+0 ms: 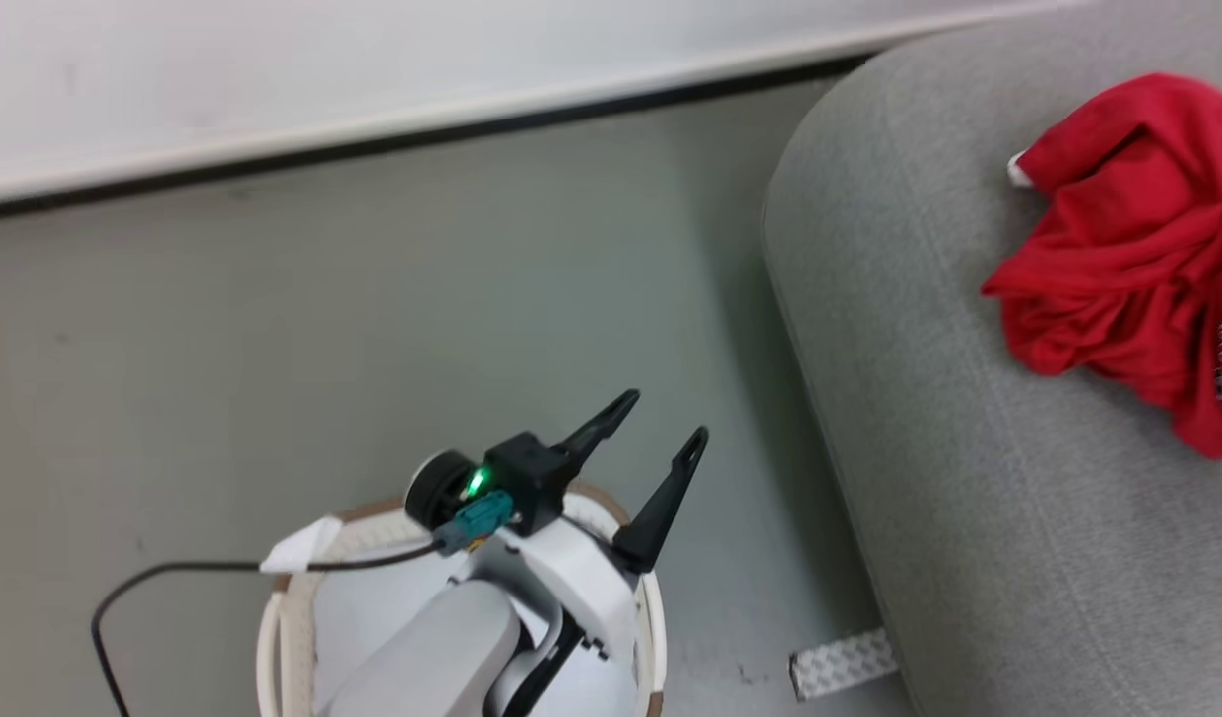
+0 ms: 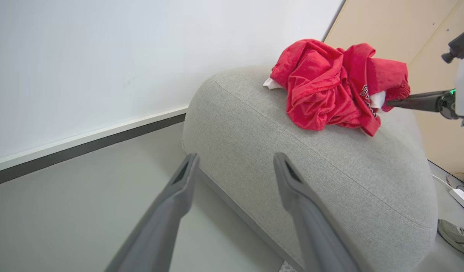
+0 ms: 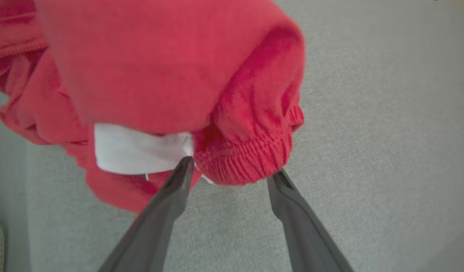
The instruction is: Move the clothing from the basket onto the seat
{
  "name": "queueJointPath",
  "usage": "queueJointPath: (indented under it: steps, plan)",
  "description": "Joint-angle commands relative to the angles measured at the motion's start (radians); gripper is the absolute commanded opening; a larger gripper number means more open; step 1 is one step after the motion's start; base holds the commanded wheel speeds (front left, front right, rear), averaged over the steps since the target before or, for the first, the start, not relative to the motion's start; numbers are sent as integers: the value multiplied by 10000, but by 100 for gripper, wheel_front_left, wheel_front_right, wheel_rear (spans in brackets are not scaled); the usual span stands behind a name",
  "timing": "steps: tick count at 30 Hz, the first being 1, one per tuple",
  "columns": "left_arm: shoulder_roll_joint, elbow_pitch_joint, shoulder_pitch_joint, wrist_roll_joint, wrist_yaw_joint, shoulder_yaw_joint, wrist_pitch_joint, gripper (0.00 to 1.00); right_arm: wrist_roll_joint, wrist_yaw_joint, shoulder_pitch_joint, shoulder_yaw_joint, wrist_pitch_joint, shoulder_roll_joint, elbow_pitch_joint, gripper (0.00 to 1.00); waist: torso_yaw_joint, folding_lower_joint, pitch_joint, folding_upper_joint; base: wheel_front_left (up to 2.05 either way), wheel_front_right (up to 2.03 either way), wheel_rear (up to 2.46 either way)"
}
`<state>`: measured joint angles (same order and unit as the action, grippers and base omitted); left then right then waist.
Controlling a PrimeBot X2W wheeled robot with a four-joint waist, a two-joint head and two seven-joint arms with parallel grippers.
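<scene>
Two grippers and one crumpled red garment (image 2: pixel 322 83) make up the scene. The garment lies on top of the seat (image 2: pixel 330 181), towards the far rounded edge, well apart from the basket (image 1: pixel 268 647), which stands on the grey floor (image 1: pixel 371 299) beside the seat's near flank.

(a) The left gripper (image 1: pixel 665 415) hovers over the far rim of the basket, pointing towards the seat. Its two dark fingers are spread wide with nothing between them. A black cable (image 1: pixel 122 588) loops from the wrist across the basket's rim and out over the floor.

(b) The right gripper (image 3: pixel 232 168) is low over the seat, at the garment's edge. Its fingers are spread apart. The garment's ribbed red cuff (image 3: pixel 247 162) sits at the fingertips, spanning the gap between them. Whether the tips touch the cloth cannot be told. A white patch of fabric (image 3: pixel 133 151) shows just beside one fingertip.

(c) Surroundings: a white wall (image 1: pixel 371 60) with a dark skirting line runs behind the floor, and a patterned metal strip (image 1: pixel 840 662) lies against the seat's base.
</scene>
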<state>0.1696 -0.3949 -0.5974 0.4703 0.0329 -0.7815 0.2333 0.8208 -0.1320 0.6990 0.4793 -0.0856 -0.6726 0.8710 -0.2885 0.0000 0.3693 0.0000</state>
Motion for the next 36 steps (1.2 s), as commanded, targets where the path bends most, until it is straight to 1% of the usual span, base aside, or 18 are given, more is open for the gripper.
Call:
queueJointPath:
  steps: [1,3,7,9,11,12,13,15,18,23,26,28,31,34,36]
  plan:
    - [27,-95,278,219,-44,84,123,100,368,26,-358,207,-545,-298,-202,100,-128,0,-746,0,0,0,0]
    - [0,-138,501,274,-76,162,172,100,636,26,-525,441,-1090,-733,-587,100,-144,0,-1200,0,0,0,0]
    - [57,-163,1020,484,-198,444,260,100,839,25,-860,610,-1433,-1475,-1580,100,-72,0,-2094,0,0,0,0]
    - [116,-86,1267,554,-301,607,300,100,831,26,-967,523,-1371,-1914,-2285,100,25,0,-2498,0,0,0,0]
    - [207,39,1536,649,-442,848,322,100,716,26,-1089,336,-1058,-2238,-3126,100,144,0,-2833,0,0,0,0]
    - [263,85,1663,706,-500,961,327,100,634,25,-1184,240,-936,-2339,-3463,100,226,0,-3000,0,0,0,0]
    - [263,85,1663,706,-500,961,327,100,634,25,-1184,240,-936,-2339,-3463,100,226,0,-3000,0,0,0,0]
    - [393,243,1930,810,-637,1242,304,100,419,25,-1330,-33,-660,-2409,-4164,100,399,0,-3303,0,0,0,0]
    - [682,555,2272,888,-968,1828,309,100,-60,26,-1550,-593,-265,-2238,-5100,100,689,0,-3613,0,0,0,0]
    - [1149,1263,2864,997,-1493,2943,309,100,-818,26,-2337,-1926,657,-1126,-6408,100,1264,0,-3791,0,0,0,0]
    - [1318,1784,3245,613,-1876,3571,310,100,-1545,25,-3093,-2646,1149,-225,-7022,100,1602,0,-3804,0,0,0,0]
    - [1348,2132,3547,539,-1878,3867,310,100,-2270,25,-3626,-3160,1512,408,-7314,100,1797,0,-3812,0,0,0,0]
    - [1292,2472,4006,385,-1839,4261,311,100,-3117,25,-4472,-3782,2044,1730,-7742,100,2011,0,-3846,0,0,0,0]
    - [1138,2641,4455,240,-1795,4625,311,100,-3931,26,-5237,-4101,2453,2735,-7910,100,2129,0,-3895,0,0,0,0]
    - [965,2742,4760,183,-1721,4930,311,100,-4389,26,-5652,-4124,2687,3247,-7852,100,2198,0,-3938,0,0,0,0]
